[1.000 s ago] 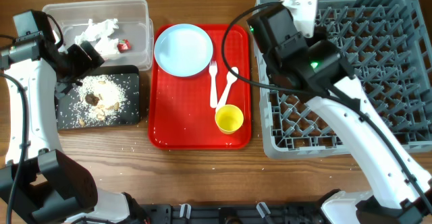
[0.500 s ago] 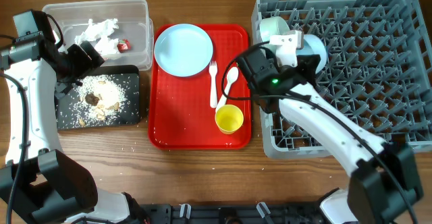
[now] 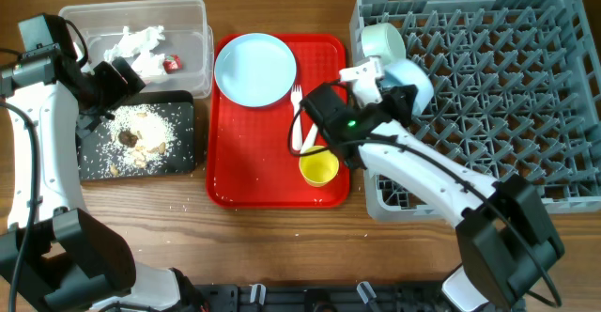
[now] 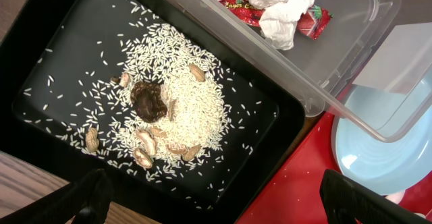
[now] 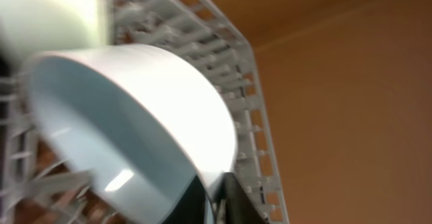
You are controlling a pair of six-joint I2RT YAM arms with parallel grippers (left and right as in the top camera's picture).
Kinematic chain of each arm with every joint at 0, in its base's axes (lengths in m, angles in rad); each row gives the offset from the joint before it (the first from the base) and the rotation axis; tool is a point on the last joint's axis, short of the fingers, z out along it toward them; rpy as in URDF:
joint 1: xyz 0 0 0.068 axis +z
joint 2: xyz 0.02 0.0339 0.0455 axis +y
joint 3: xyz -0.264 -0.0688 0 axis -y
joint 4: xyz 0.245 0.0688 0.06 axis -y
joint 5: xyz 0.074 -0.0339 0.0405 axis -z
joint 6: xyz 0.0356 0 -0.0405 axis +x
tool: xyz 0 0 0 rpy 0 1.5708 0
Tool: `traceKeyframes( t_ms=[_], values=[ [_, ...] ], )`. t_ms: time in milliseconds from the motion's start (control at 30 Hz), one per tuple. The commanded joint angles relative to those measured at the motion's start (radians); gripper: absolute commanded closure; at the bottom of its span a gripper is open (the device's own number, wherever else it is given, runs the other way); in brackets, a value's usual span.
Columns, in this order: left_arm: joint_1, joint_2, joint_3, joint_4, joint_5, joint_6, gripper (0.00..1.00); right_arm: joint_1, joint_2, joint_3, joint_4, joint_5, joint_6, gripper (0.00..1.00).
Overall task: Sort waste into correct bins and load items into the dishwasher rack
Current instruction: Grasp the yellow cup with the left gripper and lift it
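Bowls, two of them, lean in the 10 o'clock corner of the dishwasher rack (image 3: 507, 86): the pale green bowl (image 3: 383, 41) and, at its 4 o'clock and touching it, the light blue bowl (image 3: 416, 79). The right gripper (image 3: 399, 98) is at the blue bowl's 7 o'clock edge. Its blurred wrist view shows dark fingers (image 5: 239, 200) against the rim, but I cannot tell whether they grip it.

At the rack's 9 o'clock lies the red tray (image 3: 272, 185). It carries the light blue plate (image 3: 255, 70) at 11 o'clock, the yellow cup (image 3: 319, 166) at 5 o'clock, and the white fork (image 3: 298, 115) and spoon (image 3: 320, 108) between them.

Further toward 9 o'clock, the clear tub (image 3: 192, 16) holds crumpled wrappers (image 3: 141, 41). The black tray (image 3: 94, 162) at its 6 o'clock holds rice and brown lumps (image 3: 139, 135). The left gripper (image 3: 117, 79) hovers above where they meet, spread wide and empty.
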Motion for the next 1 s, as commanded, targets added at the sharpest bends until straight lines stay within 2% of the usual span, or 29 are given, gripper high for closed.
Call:
traceKeyframes(
  t_ms=[0,200,267,367,433,500,567,633,767,833,900,933,967],
  values=[
    [0.003,0.001,0.013,0.0,-0.005,0.005,0.0,0.037,0.027,-0.006,0.011,-0.2,-0.039,0.77],
    [0.003,0.001,0.013,0.0,-0.005,0.005,0.0,0.039,0.018,0.003,0.055,-0.323,-0.039,0.55],
    [0.003,0.001,0.013,0.0,-0.005,0.005,0.0,0.035,0.0,0.034,0.069,-0.378,-0.039,0.53],
    [0.003,0.001,0.013,0.0,-0.006,0.005,0.0,0.012,-0.05,0.112,0.072,-0.438,-0.04,0.46],
    [0.003,0.001,0.013,0.0,-0.005,0.005,0.0,-0.033,-0.111,0.208,0.077,-0.546,-0.061,0.39],
    [0.003,0.001,0.013,0.0,-0.006,0.005,0.0,-0.069,-0.163,0.252,0.101,-0.639,-0.061,0.3],
    [0.003,0.001,0.013,0.0,-0.006,0.005,0.0,-0.106,-0.231,0.263,0.147,-0.794,-0.061,0.14],
    [0.003,0.001,0.013,0.0,-0.006,0.005,0.0,-0.12,-0.262,0.263,0.148,-0.935,-0.058,0.06],
    [0.003,0.001,0.013,0.0,0.025,0.001,0.0,-0.184,-0.274,0.263,0.082,-1.055,0.01,0.02],
    [0.003,0.001,0.013,-0.001,0.07,0.001,0.0,-0.267,-0.294,0.263,0.041,-1.125,0.055,0.02],
    [-0.001,0.001,0.013,-0.023,0.215,0.003,0.0,-0.394,-0.327,0.263,-0.005,-1.227,0.077,0.02],
    [-0.018,0.001,0.013,-0.04,0.298,0.01,0.04,-0.457,-0.338,0.263,-0.024,-1.279,0.076,0.02],
    [-0.059,0.001,0.013,-0.062,0.314,0.013,0.08,-0.509,-0.341,0.263,-0.04,-1.319,0.075,0.02]
  ],
)
